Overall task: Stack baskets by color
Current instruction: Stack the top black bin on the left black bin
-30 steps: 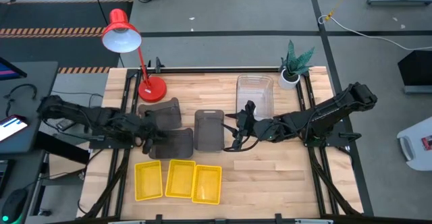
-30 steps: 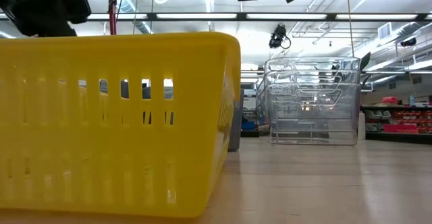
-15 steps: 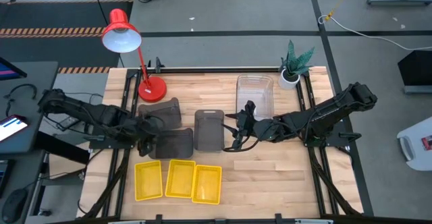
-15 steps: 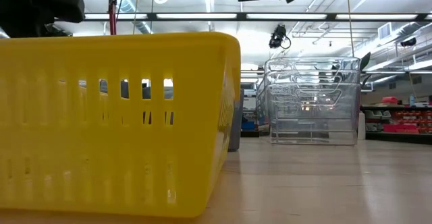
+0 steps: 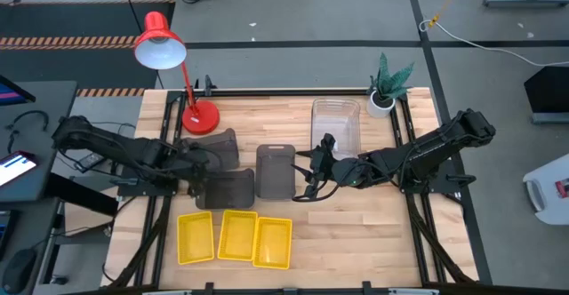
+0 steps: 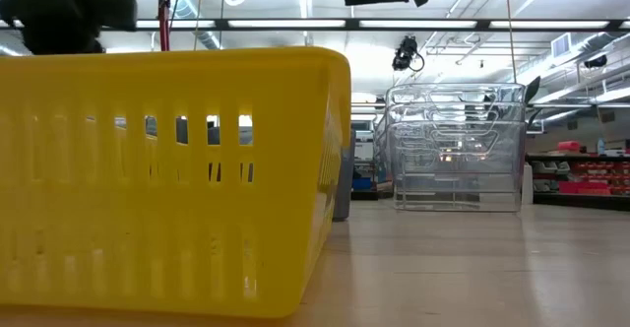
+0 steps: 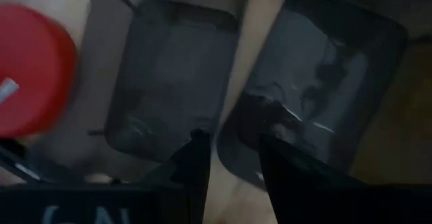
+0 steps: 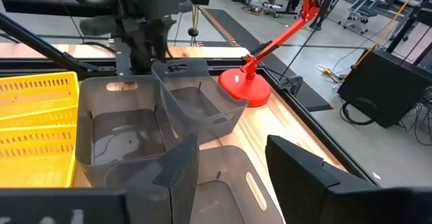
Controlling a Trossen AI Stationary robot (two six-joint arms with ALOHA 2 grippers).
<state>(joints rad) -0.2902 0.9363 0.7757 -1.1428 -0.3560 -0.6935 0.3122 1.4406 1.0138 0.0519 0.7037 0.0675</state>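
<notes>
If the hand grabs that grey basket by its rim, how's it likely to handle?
The grey basket looks thin-walled and empty, so probably light, and the rim may flex under a pinch. Its glossy plastic could slip a little. Its flat, wide base suggests it should slide on the table rather than tip.

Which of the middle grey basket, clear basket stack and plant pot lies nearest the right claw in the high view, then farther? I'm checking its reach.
1. Middle grey basket: right beside the right claw, toward the table's centre.
2. Clear basket stack: behind the claw, toward the back edge.
3. Plant pot: farthest, at the back right corner.
</notes>
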